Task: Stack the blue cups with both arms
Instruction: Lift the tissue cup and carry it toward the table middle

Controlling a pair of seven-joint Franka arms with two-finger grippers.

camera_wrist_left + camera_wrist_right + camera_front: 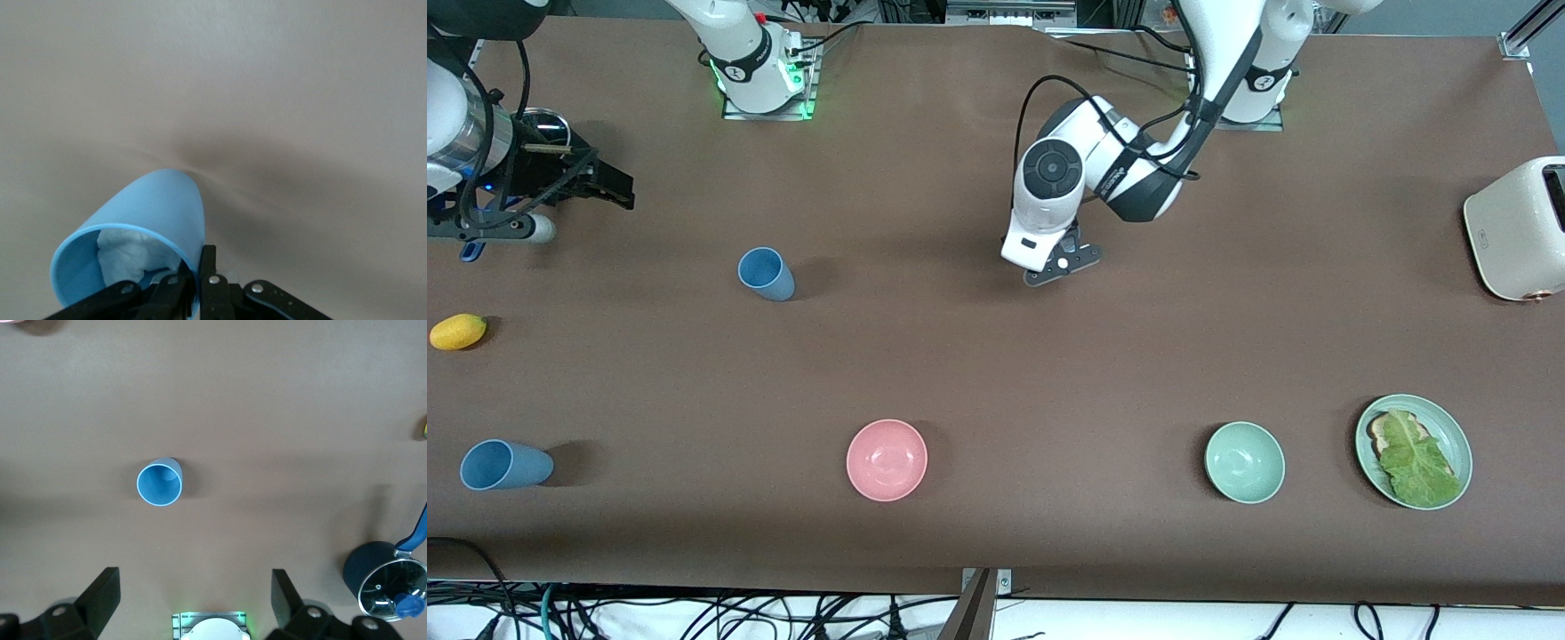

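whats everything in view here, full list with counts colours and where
blue cups: three; one toward the right arm's end, one nearer the camera at that end, one in the left gripper
yellow fruit: one, right arm's end
dark pot: one, glass lid, right arm's end
pink bowl: one, near the camera edge
green bowl: one, mint, beside the plate
plate: one, green, holding toast and lettuce
toaster: one, cream, left arm's end
left gripper: shut on a cup, over mid-table
right gripper: open, waiting over the right arm's end
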